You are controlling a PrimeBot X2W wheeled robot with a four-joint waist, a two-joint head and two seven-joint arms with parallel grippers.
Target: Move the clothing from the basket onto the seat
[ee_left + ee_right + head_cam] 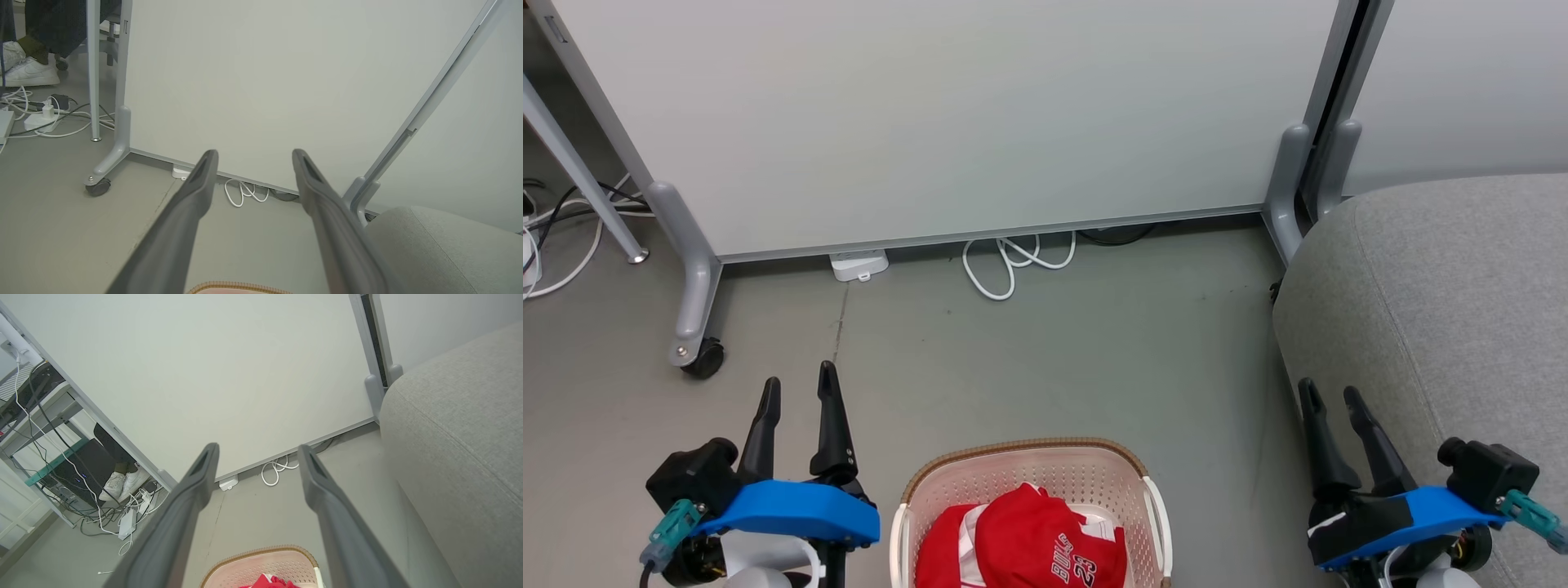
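Observation:
The cream basket (956, 478) with a brown rim band sits on the floor at the bottom centre of the head view, its rim also in the left wrist view (233, 286) and right wrist view (261, 552). Inside lies the red "BULLS 23" jersey (1033, 543) over a red-and-white garment (947, 551); a red scrap of clothing (271, 583) peeks in. The grey seat (1454, 286) fills the right side. My left gripper (798, 384) is open, left of the basket. My right gripper (1331, 396) is open beside the seat's front edge. Nothing is held.
A white partition panel (947, 114) on castor feet (704, 357) stands behind the floor. A coiled white cable (1013, 261) and a small white box (858, 265) lie at its base. More cables (45, 118) and a person's white shoes (28, 73) are at the left.

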